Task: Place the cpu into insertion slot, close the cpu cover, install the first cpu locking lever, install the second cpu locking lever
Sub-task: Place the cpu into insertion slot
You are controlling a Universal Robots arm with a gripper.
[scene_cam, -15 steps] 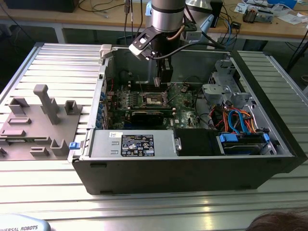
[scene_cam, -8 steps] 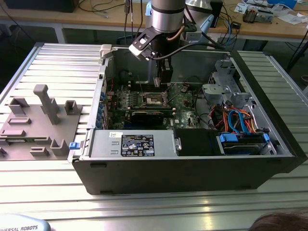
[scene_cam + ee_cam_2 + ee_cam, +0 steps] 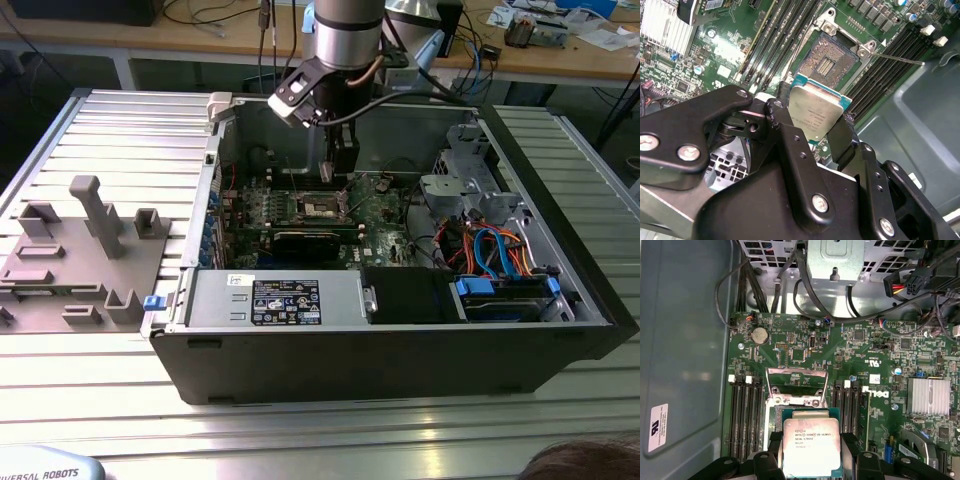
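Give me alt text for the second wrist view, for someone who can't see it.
The black gripper holds the silver-topped cpu by two opposite edges, above a green motherboard. Just beyond it lies the open, empty socket, flanked by black memory slots.

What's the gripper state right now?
The gripper: shut on the cpu, which is not yet in the empty socket.

cpu (image 3: 811,442) held in gripper (image 3: 811,456), cpu cover (image 3: 796,384) open
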